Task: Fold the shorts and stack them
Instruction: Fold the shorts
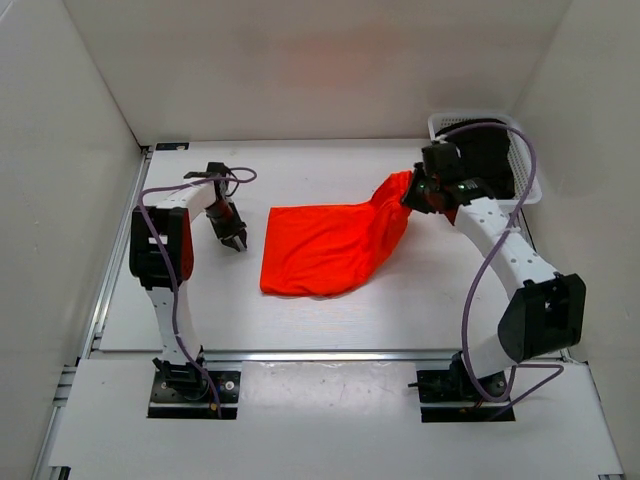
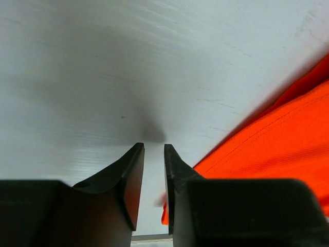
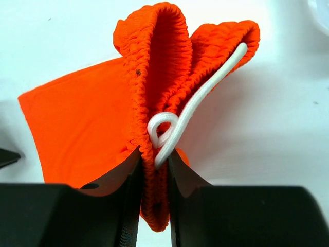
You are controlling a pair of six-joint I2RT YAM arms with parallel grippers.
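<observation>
Your right tool point(image 3: 154, 154) is pinching the shorts point(image 1: 325, 250) by the bunched elastic waistband point(image 3: 154, 46), w/ the white drawstring point(image 3: 205, 87) looped btwn its fingers; that end is lifted off the counter point(image 1: 200, 310) and the rest lies flat mid-counter. Your left tool point(image 2: 153, 147) sits low over bare counter just beside the shorts' left edge, nearly pressed together w/ a slim gap & nothing in it. White basket point(image 1: 470, 118) sits at the far right corner, partly behind the right arm: inside looks dark, can't tell what's in it.
</observation>
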